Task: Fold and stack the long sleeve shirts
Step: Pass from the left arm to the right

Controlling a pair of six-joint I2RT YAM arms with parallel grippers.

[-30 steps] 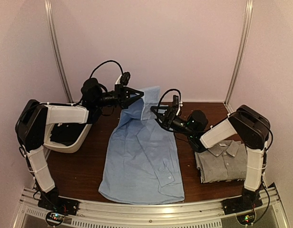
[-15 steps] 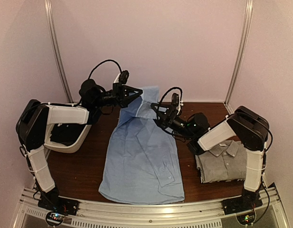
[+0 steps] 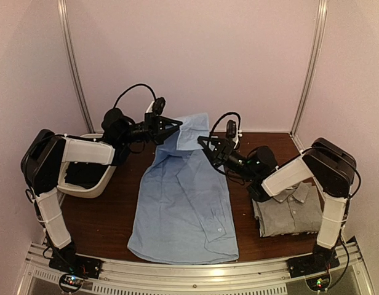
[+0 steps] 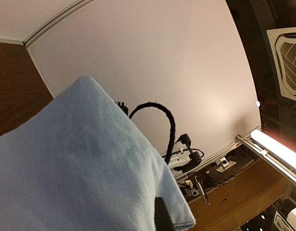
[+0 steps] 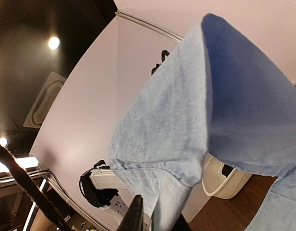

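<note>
The light blue shirt (image 3: 183,203) lies lengthwise on the brown table, its far end raised off the surface. My left gripper (image 3: 171,125) is shut on the raised upper left edge; in the left wrist view the blue cloth (image 4: 80,163) covers the jaws and only one dark finger (image 4: 162,216) shows. On the shirt's upper right edge my right gripper (image 3: 205,143) is closing, with cloth (image 5: 196,110) pinched beside its finger (image 5: 137,214). The grey shirt (image 3: 291,212) lies folded at the right, collar up.
A white basket (image 3: 85,178) holding dark cloth stands at the left edge of the table, also in the right wrist view (image 5: 225,180). Pale walls close in the back and sides. A metal rail (image 3: 189,273) runs along the near edge.
My right gripper rose at the blue shirt's upper right edge while closing on it. The left gripper kept its hold and stayed in place.
</note>
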